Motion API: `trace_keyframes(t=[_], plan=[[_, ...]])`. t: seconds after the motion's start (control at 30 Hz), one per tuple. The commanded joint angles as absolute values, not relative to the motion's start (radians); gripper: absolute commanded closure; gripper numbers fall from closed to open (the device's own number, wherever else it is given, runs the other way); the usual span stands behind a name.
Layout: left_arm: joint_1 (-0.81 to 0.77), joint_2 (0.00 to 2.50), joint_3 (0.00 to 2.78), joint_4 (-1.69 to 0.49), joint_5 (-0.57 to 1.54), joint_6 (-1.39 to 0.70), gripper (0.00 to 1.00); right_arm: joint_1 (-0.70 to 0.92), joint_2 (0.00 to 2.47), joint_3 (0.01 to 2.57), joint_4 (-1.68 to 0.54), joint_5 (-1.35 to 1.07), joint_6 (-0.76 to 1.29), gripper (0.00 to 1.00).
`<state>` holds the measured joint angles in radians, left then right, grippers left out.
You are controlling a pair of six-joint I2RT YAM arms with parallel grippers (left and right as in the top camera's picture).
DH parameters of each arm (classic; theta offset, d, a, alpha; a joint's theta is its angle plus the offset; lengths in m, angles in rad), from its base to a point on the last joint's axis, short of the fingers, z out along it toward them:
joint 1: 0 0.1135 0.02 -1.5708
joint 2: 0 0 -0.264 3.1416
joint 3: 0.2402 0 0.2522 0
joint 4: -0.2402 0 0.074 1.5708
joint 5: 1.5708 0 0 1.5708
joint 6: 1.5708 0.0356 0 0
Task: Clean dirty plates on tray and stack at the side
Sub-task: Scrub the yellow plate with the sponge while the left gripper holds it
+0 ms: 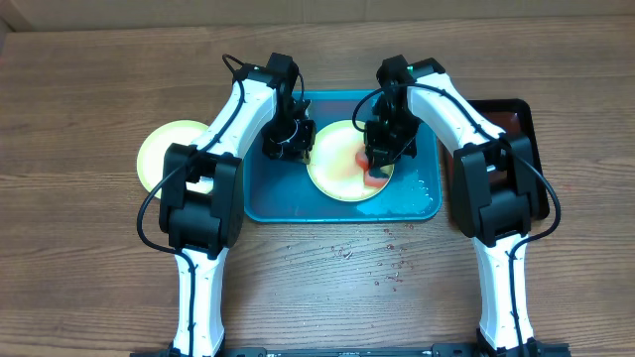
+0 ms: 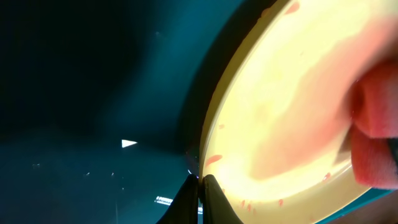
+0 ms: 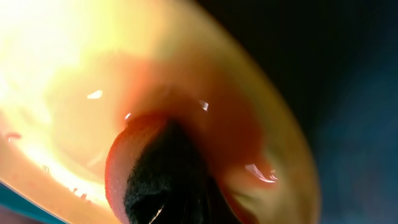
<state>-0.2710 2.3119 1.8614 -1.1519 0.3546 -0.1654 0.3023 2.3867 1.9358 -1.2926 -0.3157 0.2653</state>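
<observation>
1. Scrubbing is the step I am on. My right hand [image 1: 382,154] is clamped on a red sponge [image 1: 375,177] and presses it onto the yellow-green plate [image 1: 337,174], which lies flat in the turquoise tray [image 1: 268,203].
2. My left hand [image 1: 289,147] sits at that plate's left rim. In the left wrist view its fingers are almost together right at the edge, so I judge it is pinching the rim to steady the plate.
3. This plate is not clean yet. A pinkish-red wash spreads around the sponge, and small red smears [image 2: 211,160] show near the rim by my left hand.
4. A second yellow-green plate [image 1: 164,154] lies on the worktop [image 1: 79,248] to the left of the tray, partly hidden by my left arm. The part I can see shows no red, so I take it as already cleaned and set aside to start the stack.
5. I see only these two plates. I cannot tell whether another lies hidden under my arm.
6. As I judge it, three things are left: finish wiping this plate, lift it out of the tray, and set it on the one at the side.
7. Red drops [image 1: 389,260] lie on the worktop in front of the tray, so the plate is likely wet and may slip when I lift it.
</observation>
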Motion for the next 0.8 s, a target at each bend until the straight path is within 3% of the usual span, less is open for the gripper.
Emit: trace_keyframes(t=[0.0,0.4,0.77], plan=[[-0.249,2.323,1.880,-1.156,0.307,-0.172,0.96,0.263,2.452,1.957,-1.206,-0.013,0.325,0.96],[-0.249,2.323,1.880,-1.151,0.304,-0.172,0.96,0.385,2.452,1.964,-0.969,-0.253,0.346,0.96],[-0.249,2.323,1.880,-1.147,0.303,-0.172,0.96,0.487,2.439,2.000,-1.031,-0.283,0.345,0.96]])
